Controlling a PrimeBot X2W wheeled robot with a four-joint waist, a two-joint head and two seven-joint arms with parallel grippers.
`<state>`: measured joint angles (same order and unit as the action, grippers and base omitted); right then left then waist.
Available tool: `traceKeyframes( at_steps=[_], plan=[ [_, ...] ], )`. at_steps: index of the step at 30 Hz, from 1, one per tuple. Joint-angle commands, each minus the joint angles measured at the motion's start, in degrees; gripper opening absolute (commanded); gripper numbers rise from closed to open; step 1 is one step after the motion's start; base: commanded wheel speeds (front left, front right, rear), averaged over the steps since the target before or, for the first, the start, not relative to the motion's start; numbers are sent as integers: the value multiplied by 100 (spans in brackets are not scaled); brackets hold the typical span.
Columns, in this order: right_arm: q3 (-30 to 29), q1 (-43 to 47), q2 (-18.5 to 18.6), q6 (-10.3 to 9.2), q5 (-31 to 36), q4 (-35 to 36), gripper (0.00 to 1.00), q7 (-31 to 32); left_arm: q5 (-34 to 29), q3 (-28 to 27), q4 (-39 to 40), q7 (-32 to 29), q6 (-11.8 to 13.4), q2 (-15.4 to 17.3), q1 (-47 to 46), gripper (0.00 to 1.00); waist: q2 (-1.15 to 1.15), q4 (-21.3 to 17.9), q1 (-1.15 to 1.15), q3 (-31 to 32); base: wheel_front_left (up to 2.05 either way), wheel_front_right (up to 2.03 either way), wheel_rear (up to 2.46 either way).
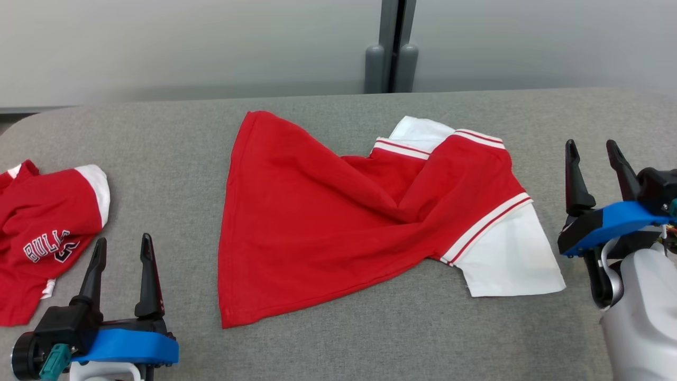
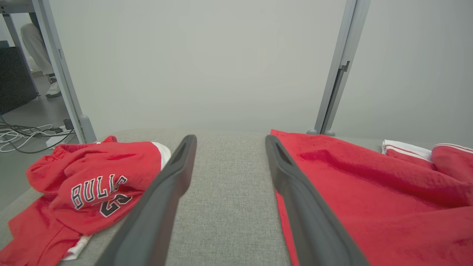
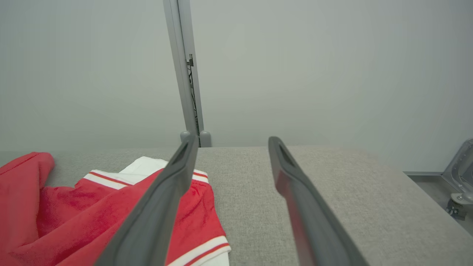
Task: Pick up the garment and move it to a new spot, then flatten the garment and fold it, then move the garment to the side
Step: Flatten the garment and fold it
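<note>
A red garment [image 1: 338, 222] with white sleeves lies rumpled and partly doubled over itself at the middle of the grey worktop [image 1: 174, 137], well apart from a second red jersey [image 1: 47, 233] lettered "BULLS" at the worktop's left edge. The left gripper [image 1: 123, 239] sits between the two, fingers spread wide and empty. The right gripper [image 1: 591, 144], near the garment's white sleeve, likewise shows its fingers wide apart, holding nothing.

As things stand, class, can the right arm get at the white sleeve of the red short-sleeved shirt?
Probably yes: the open right end effector sits just beside the white sleeve of the red short-sleeved shirt, only bare grey fabric tabletop between them.
</note>
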<state>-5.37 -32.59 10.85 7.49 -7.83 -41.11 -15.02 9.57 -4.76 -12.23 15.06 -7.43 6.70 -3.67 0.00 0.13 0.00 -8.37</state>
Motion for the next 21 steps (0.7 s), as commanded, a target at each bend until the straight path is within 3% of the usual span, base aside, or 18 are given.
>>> traceKeyframes(
  at_steps=[1,10,21],
  plan=[
    [-9,220,-88,1,9,320,100,-19,-38,-33,20,15,-9,26,51,100,0,-94,0,102,0,0,0],
    [168,1297,-496,1,180,1565,100,-20,-169,-92,25,15,-9,-33,331,100,0,-242,0,442,0,0,0],
    [370,2301,-747,1,360,2084,100,36,-273,-77,-41,16,-10,-31,497,100,0,-204,0,709,0,0,0]
  ],
)
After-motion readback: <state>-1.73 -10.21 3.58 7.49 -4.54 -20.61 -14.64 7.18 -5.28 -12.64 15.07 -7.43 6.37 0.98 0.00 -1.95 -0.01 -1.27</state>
